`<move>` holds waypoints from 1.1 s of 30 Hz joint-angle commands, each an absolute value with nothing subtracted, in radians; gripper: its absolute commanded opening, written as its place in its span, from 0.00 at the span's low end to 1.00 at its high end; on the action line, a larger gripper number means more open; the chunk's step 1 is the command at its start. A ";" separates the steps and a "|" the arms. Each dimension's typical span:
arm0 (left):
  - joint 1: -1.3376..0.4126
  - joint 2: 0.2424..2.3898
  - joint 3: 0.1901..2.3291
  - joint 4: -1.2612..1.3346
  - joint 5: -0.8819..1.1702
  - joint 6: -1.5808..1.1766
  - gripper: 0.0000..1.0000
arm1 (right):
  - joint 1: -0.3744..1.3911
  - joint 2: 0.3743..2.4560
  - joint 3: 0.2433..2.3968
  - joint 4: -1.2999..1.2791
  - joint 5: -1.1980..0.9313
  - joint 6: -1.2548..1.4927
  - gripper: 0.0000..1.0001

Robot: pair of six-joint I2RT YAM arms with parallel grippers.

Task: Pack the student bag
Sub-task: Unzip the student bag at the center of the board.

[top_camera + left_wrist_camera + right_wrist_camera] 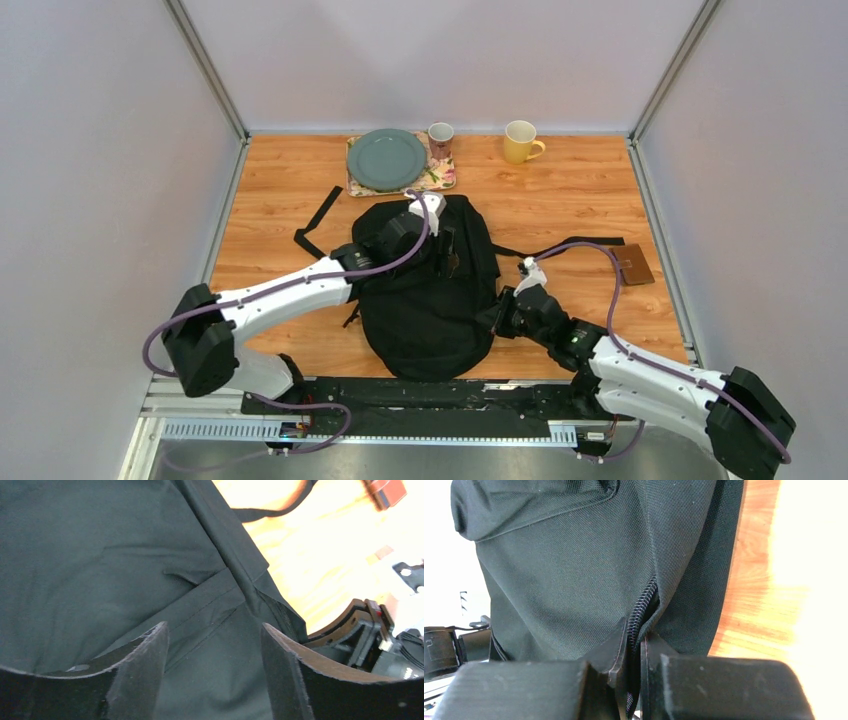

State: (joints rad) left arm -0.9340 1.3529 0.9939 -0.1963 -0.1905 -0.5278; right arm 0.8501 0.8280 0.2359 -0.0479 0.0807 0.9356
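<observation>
The right gripper (636, 630) is pinched nearly shut on the zipper (644, 600) line of the student bag (430, 320), with a fold of black fabric and zipper teeth caught between its fingers at the bag's right edge, low in the right wrist view. The left gripper (214, 626) is spread wide and holds nothing. It sits over a stitched seam near the bag's top end, and whether its tips touch the cloth cannot be told. In the overhead view the bag lies flat at the centre of the wooden table (280, 200), with a long black strap (318, 215) trailing to the upper left. A brown wallet (634, 265) lies to the right, apart from the bag. Along the far edge sit a green plate (386, 158) on a floral placemat (440, 178), a patterned cup (440, 135) and a yellow mug (521, 141). The bag looks soft, limp and light. It will likely sag and bunch rather than keep its shape, so firmer spots such as the zipper edge, seams or straps seem the best places to take hold, with one gripper pinning it while the other pulls.
</observation>
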 commanded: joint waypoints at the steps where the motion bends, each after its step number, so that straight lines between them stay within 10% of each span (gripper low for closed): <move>1: -0.927 1.428 1.068 -0.187 -0.133 -0.594 0.71 | 0.899 0.860 0.262 -0.011 0.104 0.940 0.00; 33: -0.908 1.743 1.236 -0.308 -0.250 -0.660 0.47 | 0.974 0.841 0.330 -0.106 0.161 0.885 0.00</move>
State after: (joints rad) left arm -0.9127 1.7298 1.2072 -0.2779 -0.2344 -0.6498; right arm 0.9596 0.8574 0.2844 -0.0998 0.1589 0.9073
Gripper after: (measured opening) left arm 0.499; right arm 0.098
